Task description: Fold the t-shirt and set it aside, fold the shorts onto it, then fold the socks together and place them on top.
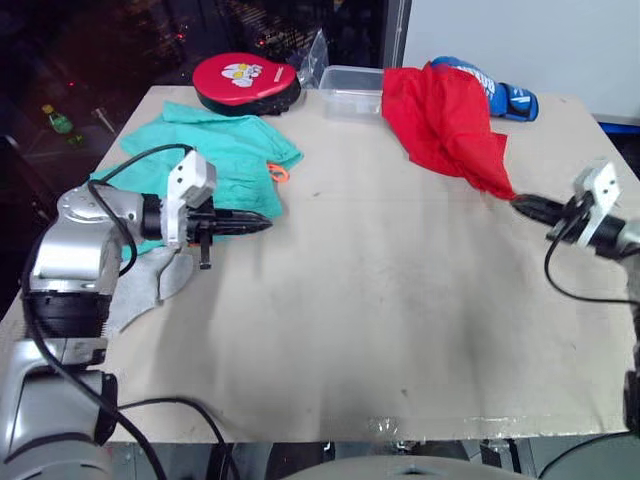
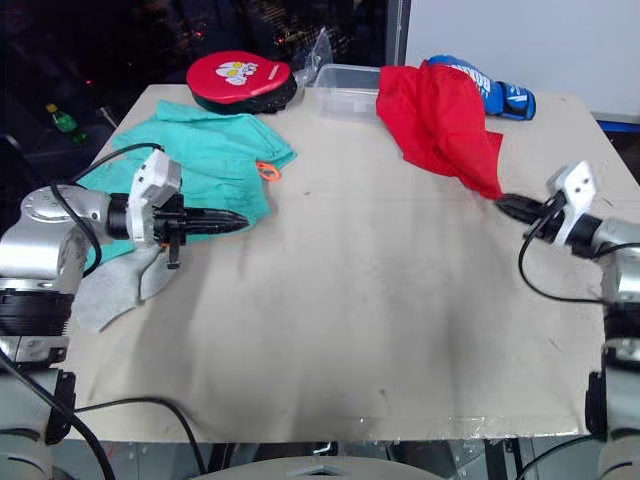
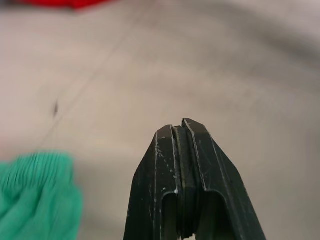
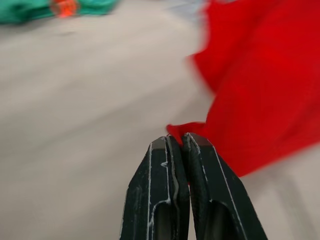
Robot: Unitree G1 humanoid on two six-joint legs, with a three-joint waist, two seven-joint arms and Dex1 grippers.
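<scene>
near the desk's (image 1: 400, 330) right edge the right claw (image 1: 522, 205) pinches a corner of the bright red soft t-shirt (image 1: 445, 125) bunched toward the far edge; so thin a pinch could slip. the left claw (image 1: 262, 225) hovers closed, empty.

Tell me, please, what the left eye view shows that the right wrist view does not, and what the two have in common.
Left eye view alone: the left hand, shut and empty, beside the shorts; the grey socks under the left arm; a round red padded mitt, a clear plastic tub and a blue boxing glove along the far edge of the table.

Right wrist view alone: a close look at the right hand pinching a corner of the t-shirt.

Both: the t-shirt, right hand, shorts with their orange drawstring, and the table.
</scene>
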